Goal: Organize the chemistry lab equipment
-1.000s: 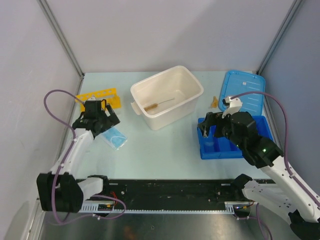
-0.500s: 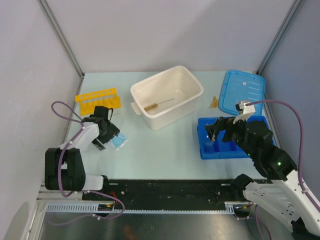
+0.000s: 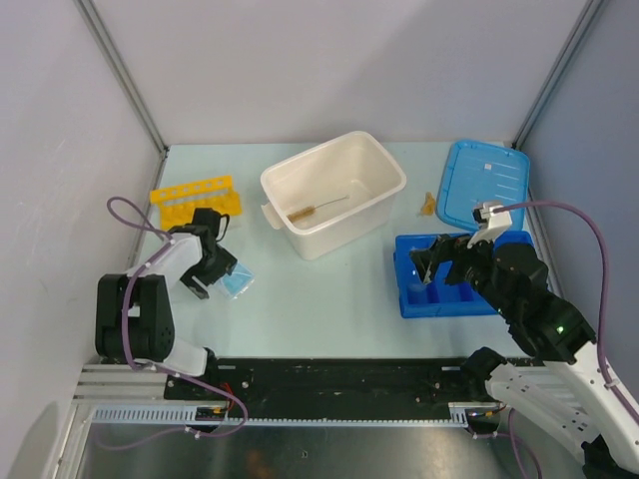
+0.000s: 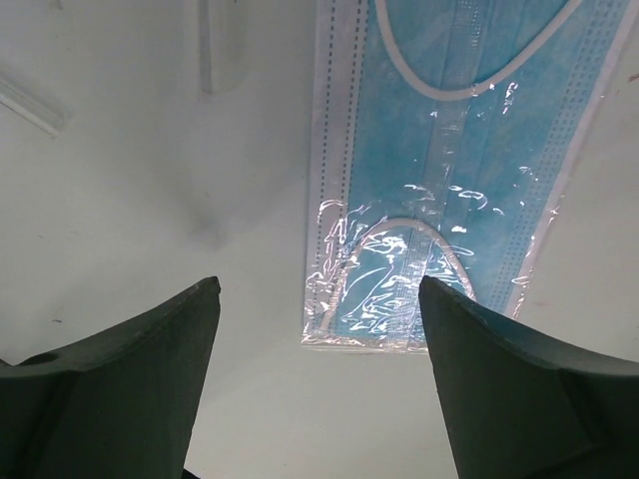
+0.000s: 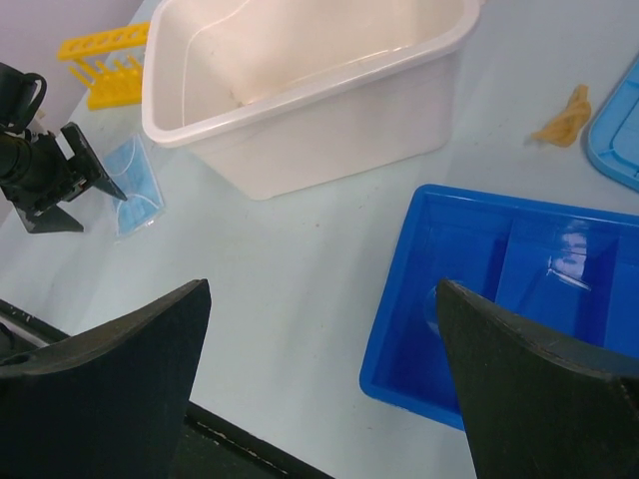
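The pale blue square piece [image 4: 454,160], sealed in a clear wrapper, lies flat on the table. Its near edge sits just beyond my left gripper [image 4: 318,284], which is open and empty. From above, the left gripper [image 3: 212,277] is low beside the piece [image 3: 237,283]. The yellow rack [image 3: 197,198] stands behind it. A wire brush [image 3: 318,208] lies inside the white tub [image 3: 382,163]. The amber piece [image 3: 427,205] rests by the blue lid [image 3: 486,183]. My right gripper [image 3: 431,267] hangs open and empty over the left end of the blue tray [image 3: 407,304]. A clear round item [image 5: 436,302] sits in that tray [image 5: 399,359].
The white tub [image 5: 300,160] stands mid-table between the arms. Grey walls close in the table at left, right and back. The black base rail runs along the near edge [image 3: 329,384]. The left arm's purple cable [image 3: 130,215] loops beside the rack.
The left arm folded back and came down toward the pale blue piece, and its jaws narrowed slightly. The right arm shifted a little to the right over the tray, then held still.
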### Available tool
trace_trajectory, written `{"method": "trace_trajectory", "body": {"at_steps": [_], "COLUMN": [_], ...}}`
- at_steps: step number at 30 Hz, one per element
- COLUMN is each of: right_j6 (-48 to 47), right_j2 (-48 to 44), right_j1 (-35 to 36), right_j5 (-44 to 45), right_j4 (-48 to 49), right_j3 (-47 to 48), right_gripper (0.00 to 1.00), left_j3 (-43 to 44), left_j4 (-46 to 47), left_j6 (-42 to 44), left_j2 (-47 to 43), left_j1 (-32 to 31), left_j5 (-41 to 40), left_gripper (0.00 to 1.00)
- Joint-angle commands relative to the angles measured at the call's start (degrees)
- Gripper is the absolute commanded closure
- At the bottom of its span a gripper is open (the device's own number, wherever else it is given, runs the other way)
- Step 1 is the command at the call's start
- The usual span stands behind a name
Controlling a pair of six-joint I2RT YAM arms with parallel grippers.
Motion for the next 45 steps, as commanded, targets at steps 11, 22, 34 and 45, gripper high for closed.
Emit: {"method": "trace_trajectory", "body": {"at_steps": [11, 22, 34, 45], "right_j6": [-0.8, -1.4, -0.9, -1.0], "right_j2": [1.6, 2.4, 3.2, 3.1], "right_j1": [0.3, 0.2, 0.2, 0.1], "right_j5": [-1.0, -1.4, -1.9, -1.9], "right_j4": [1.3, 1.9, 1.6, 1.2], "right_j3": [0.8, 0.9, 0.9, 0.4], "right_gripper": [0.01, 0.01, 0.01, 0.01], "left_j3": [2.3, -0.1, -3.8, -2.2], "left_j4": [2.2, 2.9, 2.7, 1.6], "left_j6": [-2.8, -4.1, -5.5, -2.4], "left_j2": [5.6, 6.6, -0.5, -19.0], "left_j1": [-1.2, -1.9, -1.9, -2.6], "left_j5": [0.0, 0.9, 2.1, 3.5], "left_gripper": [0.19, 0.53, 0.88, 1.00]}}
